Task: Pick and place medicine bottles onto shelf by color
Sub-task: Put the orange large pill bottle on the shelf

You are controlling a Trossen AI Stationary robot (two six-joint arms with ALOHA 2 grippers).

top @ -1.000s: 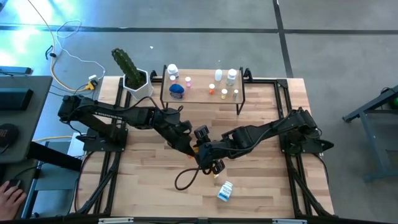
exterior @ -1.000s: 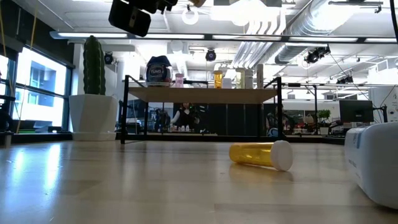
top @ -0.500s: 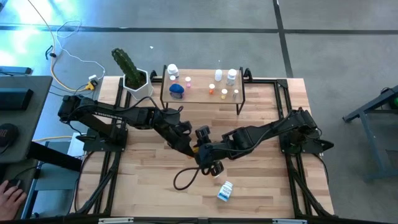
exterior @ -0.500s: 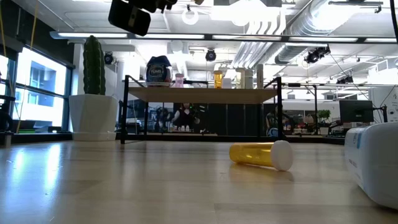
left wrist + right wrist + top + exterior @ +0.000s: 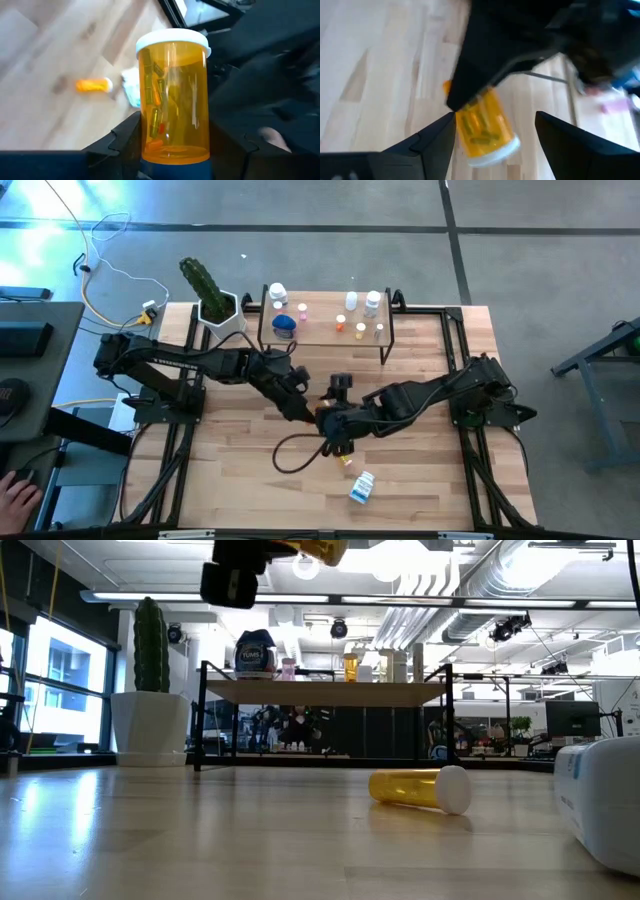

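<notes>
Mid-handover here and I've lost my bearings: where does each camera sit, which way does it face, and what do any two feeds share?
High view: overhead, straight down on the table; both arms, shelf.
Low view: table-top height, facing the shelf; a dark end effector with an orange vial at the top edge.
Left wrist view: on the left arm; left end effector grips the orange vial.
Right wrist view: on the right arm; right end effector open around that vial.
Shared: both wrist views show this vial.
</notes>
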